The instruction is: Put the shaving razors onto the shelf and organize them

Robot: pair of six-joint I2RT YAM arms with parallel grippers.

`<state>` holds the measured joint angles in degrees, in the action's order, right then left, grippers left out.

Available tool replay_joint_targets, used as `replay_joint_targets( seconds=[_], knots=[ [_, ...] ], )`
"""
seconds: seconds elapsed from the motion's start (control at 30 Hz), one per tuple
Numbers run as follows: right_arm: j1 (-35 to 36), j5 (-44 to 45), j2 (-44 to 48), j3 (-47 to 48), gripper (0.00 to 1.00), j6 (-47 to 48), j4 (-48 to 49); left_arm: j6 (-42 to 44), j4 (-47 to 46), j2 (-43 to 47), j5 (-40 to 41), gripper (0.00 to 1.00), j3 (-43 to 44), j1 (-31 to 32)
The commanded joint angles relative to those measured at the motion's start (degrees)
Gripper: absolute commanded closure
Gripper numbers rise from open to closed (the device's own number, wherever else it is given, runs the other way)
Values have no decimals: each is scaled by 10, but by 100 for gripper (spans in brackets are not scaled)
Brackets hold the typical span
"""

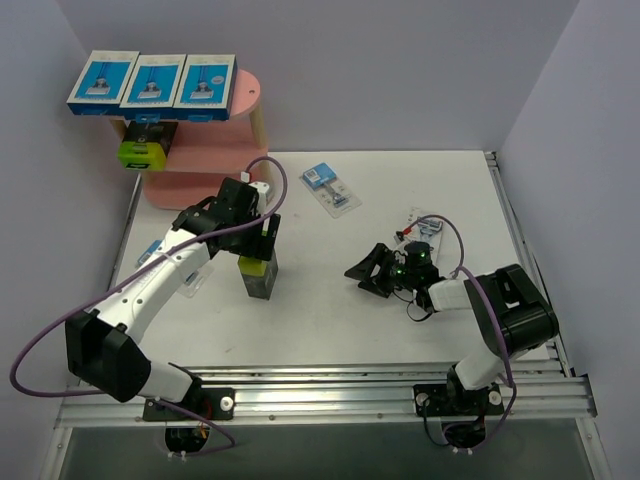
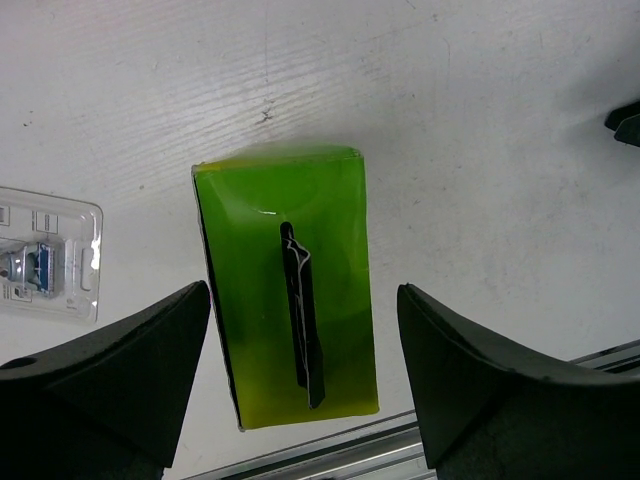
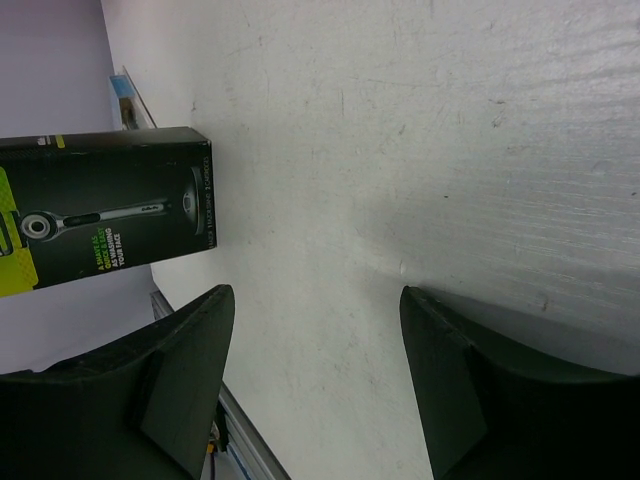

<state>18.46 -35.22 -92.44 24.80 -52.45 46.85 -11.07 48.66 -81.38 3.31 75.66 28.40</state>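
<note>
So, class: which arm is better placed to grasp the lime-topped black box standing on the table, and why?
Left. The left gripper hangs open directly over the box, fingers either side of its green top, and nearer the shelf. The right gripper lies open off to the right.

Pink three-tier oval-board shelf (image 1: 215,160) at far left of white table (image 1: 330,330). On top board, three flat blue-and-white razor boxes (image 1: 152,81) in a row. On the tier below, black box with lime-green end (image 1: 147,145). Upright on the table, second black lime-topped box (image 1: 257,275). Farther right, clear blue-carded blister pack (image 1: 330,188), lying flat.
</note>
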Motion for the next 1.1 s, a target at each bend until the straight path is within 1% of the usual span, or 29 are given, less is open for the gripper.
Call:
replay_joint_targets(
  seconds=[0.0,0.27,0.3,0.5,0.7,0.8,0.93,0.97,1.07],
  knots=[
    [2,4,-13,-14,37,16,-19,10,-10,-10,11,16,4,2],
    [-2,0,-18,-13,39,19,-18,11,15,-33,26,23,18,2],
    [-3,-2,-19,-12,39,19,-17,11,17,-37,29,25,20,2],
    [-2,-5,-24,-12,39,21,-12,14,52,-44,45,27,42,5],
    [-2,-10,-34,-11,40,19,-3,21,71,-57,47,33,61,8],
    [-2,-12,-36,-12,40,20,-2,23,79,-66,45,38,70,9],
    [-4,-13,-35,-12,41,21,-3,25,88,-76,42,52,79,10],
    [-4,-14,-35,-12,41,22,-3,25,89,-78,41,60,79,10],
    [-5,-15,-37,-13,42,24,-3,25,92,-82,38,76,75,10]
  ],
)
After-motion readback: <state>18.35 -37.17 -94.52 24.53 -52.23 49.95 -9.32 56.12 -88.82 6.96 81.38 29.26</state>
